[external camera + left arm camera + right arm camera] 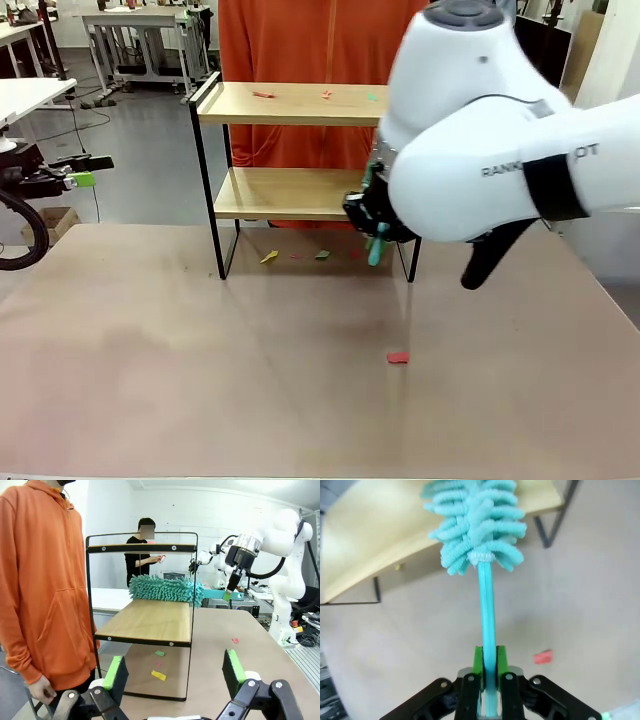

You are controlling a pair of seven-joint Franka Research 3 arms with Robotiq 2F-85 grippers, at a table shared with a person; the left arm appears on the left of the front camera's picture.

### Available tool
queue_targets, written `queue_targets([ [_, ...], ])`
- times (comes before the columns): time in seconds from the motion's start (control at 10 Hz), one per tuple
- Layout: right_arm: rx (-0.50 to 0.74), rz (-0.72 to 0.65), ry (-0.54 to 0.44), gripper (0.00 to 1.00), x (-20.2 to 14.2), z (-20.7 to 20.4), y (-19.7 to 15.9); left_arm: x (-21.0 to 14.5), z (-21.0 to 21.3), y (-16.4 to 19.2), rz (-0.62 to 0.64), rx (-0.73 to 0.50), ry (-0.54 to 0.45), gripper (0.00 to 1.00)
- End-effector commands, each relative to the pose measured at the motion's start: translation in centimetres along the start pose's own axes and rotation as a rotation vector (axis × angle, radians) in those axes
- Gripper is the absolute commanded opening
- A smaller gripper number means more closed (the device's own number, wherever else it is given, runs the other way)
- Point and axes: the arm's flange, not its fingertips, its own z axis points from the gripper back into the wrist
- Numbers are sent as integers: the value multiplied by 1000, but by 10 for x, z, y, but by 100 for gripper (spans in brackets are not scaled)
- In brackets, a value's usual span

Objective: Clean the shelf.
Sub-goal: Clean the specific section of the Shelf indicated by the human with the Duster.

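right gripper (489, 662) pinching duster (476, 525) handle | left gripper (174, 672) spread, empty | we'd lay fluff flat on shelf (150, 622) lower board — sweep toward edge

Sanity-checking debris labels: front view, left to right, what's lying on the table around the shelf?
Small yellow scrap → small dark green scrap → small red rectangular scrap. The first two lie under the wooden two-tier shelf; the red one lies nearer the camera.

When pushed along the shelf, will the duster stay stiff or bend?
The duster probably yields: its fluffy strands look soft. Its thin handle may flex slightly. It seems light: the right gripper holds it by one end.
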Motion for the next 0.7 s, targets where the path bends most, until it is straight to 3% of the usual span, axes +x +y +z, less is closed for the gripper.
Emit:
queue_targets([
  [0.0,4,7,16,13,2,12,-32,3,-1,-3,-6,2,10,100],
  [0.1,2,19,-12,13,1,19,-37,3,-1,-3,-6,2,10,100],
  [0.2,-2,-8,-2,13,4,5,-16,3,-1,-3,-6,2,10,100],
  [0.6,-13,9,-15,13,0,8,-22,3,-1,-3,-6,2,10,100],
])
